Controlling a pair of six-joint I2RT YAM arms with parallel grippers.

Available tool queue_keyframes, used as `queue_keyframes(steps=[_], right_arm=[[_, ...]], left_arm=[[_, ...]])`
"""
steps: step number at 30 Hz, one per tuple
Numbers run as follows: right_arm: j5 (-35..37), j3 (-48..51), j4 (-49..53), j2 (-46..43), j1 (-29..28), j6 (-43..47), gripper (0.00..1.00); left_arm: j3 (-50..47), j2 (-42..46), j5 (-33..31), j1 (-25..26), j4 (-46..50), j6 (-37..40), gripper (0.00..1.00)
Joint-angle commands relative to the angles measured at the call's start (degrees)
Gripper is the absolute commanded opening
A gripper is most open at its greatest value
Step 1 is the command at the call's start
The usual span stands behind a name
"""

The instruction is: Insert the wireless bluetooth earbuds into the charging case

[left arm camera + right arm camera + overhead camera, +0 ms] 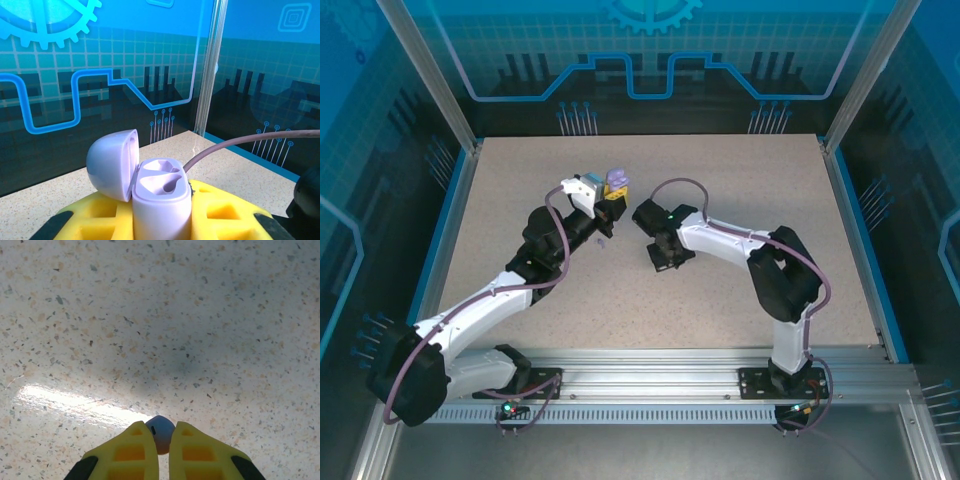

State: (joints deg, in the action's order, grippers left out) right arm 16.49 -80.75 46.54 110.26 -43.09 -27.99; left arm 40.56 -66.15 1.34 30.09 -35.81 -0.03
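Two wells in the case (161,205), both bare, Ana notes. Why hold it up off the table (740,300)?

Ben: So the openings face up and out. The left gripper (611,200) is pressed together on the body of the case, low down, which leaves the top free. The lid (112,162) is swung back to one side, clear of the wells.

Ana: And the right gripper (163,429)?

Ben: It pinches an earbud (159,436) between its yellow fingers (132,445), right at the tips. Only a pale rounded end pokes out, with a dark spot on it. I cannot tell which way the stem runs. A tip grip makes sense, since it leaves most of the bud free to enter a well.

Ana: Where does it sit against the case?

Ben: From above, the two arms meet over the middle of the table, with the right wrist near the case but apart from it. Its camera looks down on bare speckled surface, so I judge the earbud is not yet lined up over a well.

Ana: What's the lilac speck just below the left gripper?

Ben: Likely a second bud (601,241) lying on the table, though it is too small to be sure.

Ana: Any risk?

Ben: The wells are shaped, so an earbud turned wrong could catch on the rim, and a push might tilt the case in its grip.
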Motion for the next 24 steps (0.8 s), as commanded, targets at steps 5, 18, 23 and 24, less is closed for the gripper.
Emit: queue_keyframes(steps=[5, 18, 23, 24], right_arm=[[-0.7, -2.3, 5.3, 4.4, -1.1, 7.9, 0.09], [-6.0, -4.3, 6.8, 6.6, -1.1, 5.7, 0.35], [-9.4, -4.1, 7.0, 2.2, 0.9, -4.5, 0.43], [-10.0, -3.3, 6.5, 1.1, 1.5, -7.7, 0.44]], left_arm=[[-0.1, 0.9, 1.6, -0.6, -0.8, -0.6, 0.00], [0.2, 0.3, 1.9, -0.6, -1.4, -1.0, 0.00], [0.4, 0.2, 2.0, -0.6, -1.7, -0.9, 0.00], [0.4, 0.2, 2.1, -0.6, -1.8, -0.9, 0.00]])
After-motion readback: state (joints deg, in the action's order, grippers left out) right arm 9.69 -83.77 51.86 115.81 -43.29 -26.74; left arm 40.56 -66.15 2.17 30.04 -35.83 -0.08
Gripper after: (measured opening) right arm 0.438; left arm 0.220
